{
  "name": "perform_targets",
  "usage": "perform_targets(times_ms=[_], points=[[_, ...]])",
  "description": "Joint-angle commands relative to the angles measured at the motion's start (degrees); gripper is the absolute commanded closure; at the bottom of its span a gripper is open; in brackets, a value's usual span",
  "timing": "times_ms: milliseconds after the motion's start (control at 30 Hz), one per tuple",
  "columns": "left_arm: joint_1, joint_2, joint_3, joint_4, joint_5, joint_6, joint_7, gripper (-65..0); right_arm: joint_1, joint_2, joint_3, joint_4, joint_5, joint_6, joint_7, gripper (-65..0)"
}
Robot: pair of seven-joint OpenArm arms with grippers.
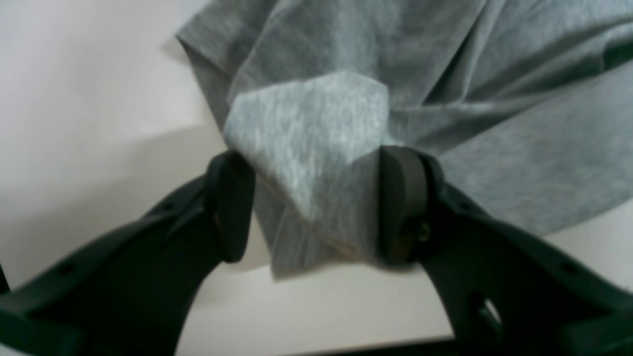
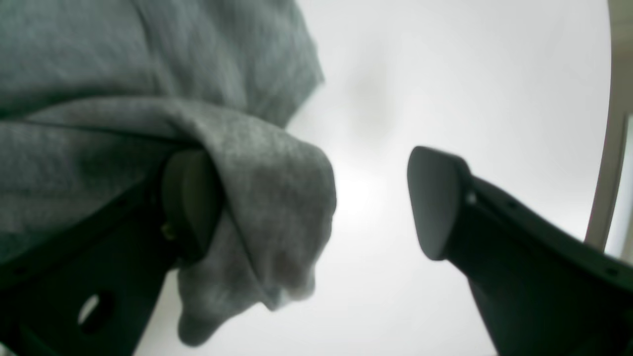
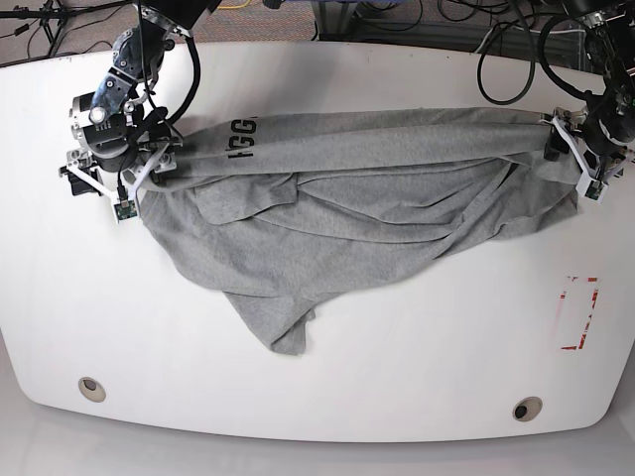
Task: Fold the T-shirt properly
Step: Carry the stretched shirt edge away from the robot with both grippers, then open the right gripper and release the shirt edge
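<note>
sprawling t-shirt (image 3: pixel 367 188) on white table (image 3: pixel 327 367)

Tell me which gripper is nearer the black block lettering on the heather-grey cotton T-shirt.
Right. The right gripper sits at the T-shirt's edge just beside the lettering; the left gripper is at the opposite end.

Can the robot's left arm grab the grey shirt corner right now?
Probably yes. The left gripper stands open with a corner of the soft heather-grey T-shirt between its black fingers, nothing blocking.

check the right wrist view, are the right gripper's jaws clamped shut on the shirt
No, the right gripper stands wide open, and the T-shirt only drapes over one finger.
</note>
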Motion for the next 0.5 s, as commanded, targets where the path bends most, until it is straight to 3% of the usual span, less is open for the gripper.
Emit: perform_targets(times_ms=[0,467], points=[[-0.4,-1.0,-0.5,1.1,-0.3,-0.1,-0.7,-36.0,-1.4,1.6,0.2,1.6,0.3,-0.5,-0.4,-53.3],[-5.6,-1.0,-2.9,1.1,-0.3,0.1,3.0,-36.0,-5.0,1.4,0.2,1.6,2.4,-0.5,-0.3,-53.3]])
